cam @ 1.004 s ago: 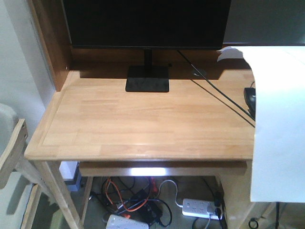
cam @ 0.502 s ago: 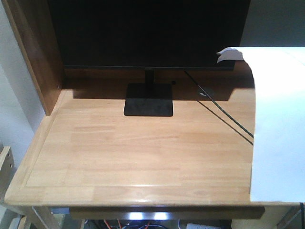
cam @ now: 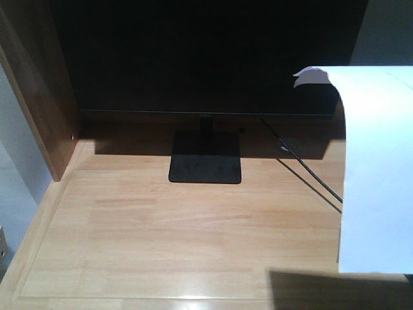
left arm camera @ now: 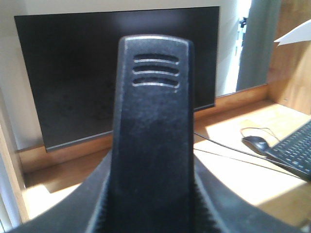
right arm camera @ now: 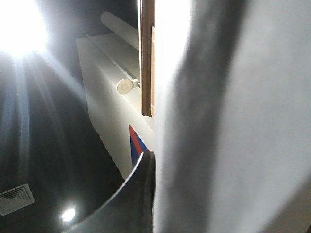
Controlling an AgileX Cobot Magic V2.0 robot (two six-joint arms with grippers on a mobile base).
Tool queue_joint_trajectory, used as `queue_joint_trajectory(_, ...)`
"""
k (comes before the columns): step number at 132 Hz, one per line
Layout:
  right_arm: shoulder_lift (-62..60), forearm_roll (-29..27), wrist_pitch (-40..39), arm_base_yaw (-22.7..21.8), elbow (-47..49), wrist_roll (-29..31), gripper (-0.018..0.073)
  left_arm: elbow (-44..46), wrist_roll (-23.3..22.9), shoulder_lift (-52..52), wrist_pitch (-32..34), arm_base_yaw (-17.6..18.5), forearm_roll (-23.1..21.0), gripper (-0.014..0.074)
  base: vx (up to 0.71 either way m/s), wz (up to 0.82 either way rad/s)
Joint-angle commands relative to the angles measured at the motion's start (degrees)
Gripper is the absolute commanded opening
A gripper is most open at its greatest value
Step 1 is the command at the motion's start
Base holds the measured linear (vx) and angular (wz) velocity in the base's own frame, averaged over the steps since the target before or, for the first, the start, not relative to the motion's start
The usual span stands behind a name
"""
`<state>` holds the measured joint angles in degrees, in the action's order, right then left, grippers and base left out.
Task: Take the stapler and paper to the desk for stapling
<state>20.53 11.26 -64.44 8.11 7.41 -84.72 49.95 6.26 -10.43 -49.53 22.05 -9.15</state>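
Light natural wood, the wide flat desk spreads before a black monitor. Over its right side the large plain white rectangular sheet of paper hangs off the surface, top corner curling: light, limp and quick to buckle, so it wants a flat pinch near an edge, which the right gripper seems to give, one dark finger against the sheet, the other hidden. The small black hard-shelled stapler, stiff, heavier and smooth, is best clamped across its sides; the ribbed fingers of the left gripper look pressed onto its flanks, above the desk.
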Motion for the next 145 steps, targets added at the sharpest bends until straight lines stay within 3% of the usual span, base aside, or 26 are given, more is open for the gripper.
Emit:
queue_joint_trajectory(1,0.5,-0.11,-2.45,-0.3,1.4,0.18,-0.0006,1.17,-0.17,-1.07,7.03,0.3,-0.96,-0.0006,0.11,0.02)
queue_joint_trajectory(145,0.5,-0.11,-2.29,-0.3,1.4,0.18,-0.0006,1.17,-0.17,-1.07,7.03,0.3,-0.96,-0.0006,0.03,0.0)
